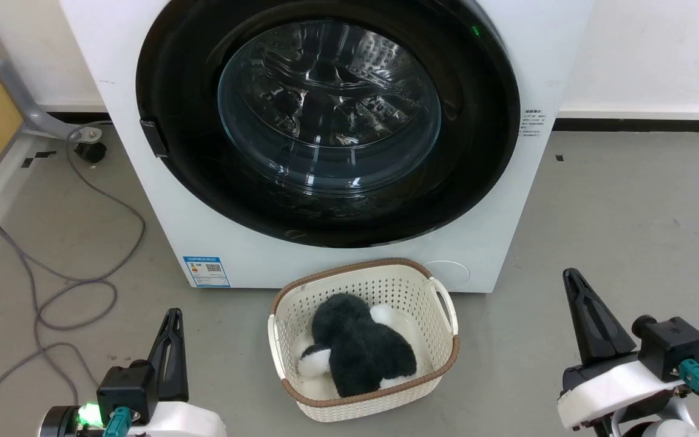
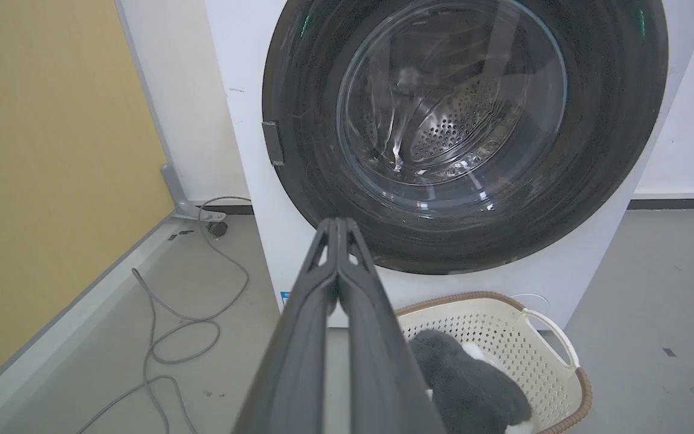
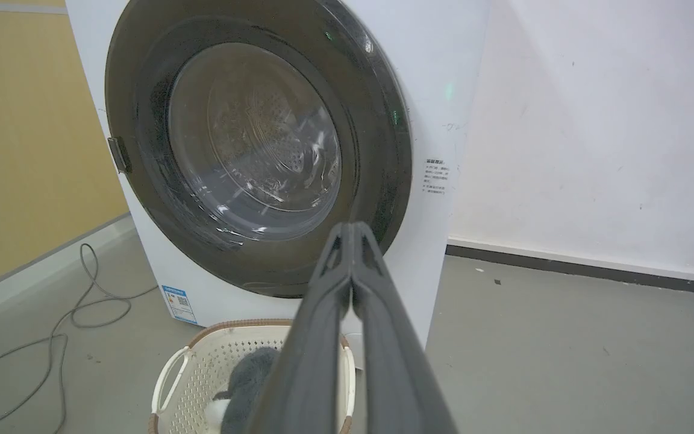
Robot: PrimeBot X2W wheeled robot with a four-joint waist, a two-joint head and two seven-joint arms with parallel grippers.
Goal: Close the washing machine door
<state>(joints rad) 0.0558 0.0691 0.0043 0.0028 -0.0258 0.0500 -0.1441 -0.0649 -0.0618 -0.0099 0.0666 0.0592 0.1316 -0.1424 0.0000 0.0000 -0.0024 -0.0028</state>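
The white washing machine (image 1: 483, 255) stands straight ahead on the grey floor. Its round black-framed door (image 1: 328, 121) with the bulging glass centre lies flat against the machine's front, a small latch tab at its left rim. The same door (image 2: 464, 132) faces the left wrist camera and the door (image 3: 256, 147) shows at an angle from the right wrist. My left gripper (image 1: 172, 315) rests low at the lower left, shut and empty, well short of the machine. My right gripper (image 1: 570, 274) sits at the lower right, fingers together, holding nothing.
A cream perforated basket (image 1: 289, 306) holding a dark grey and white plush stands on the floor just before the machine, between my arms. A grey cable (image 1: 76, 285) loops over the floor at the left. A yellow wall (image 2: 40, 181) borders the left side.
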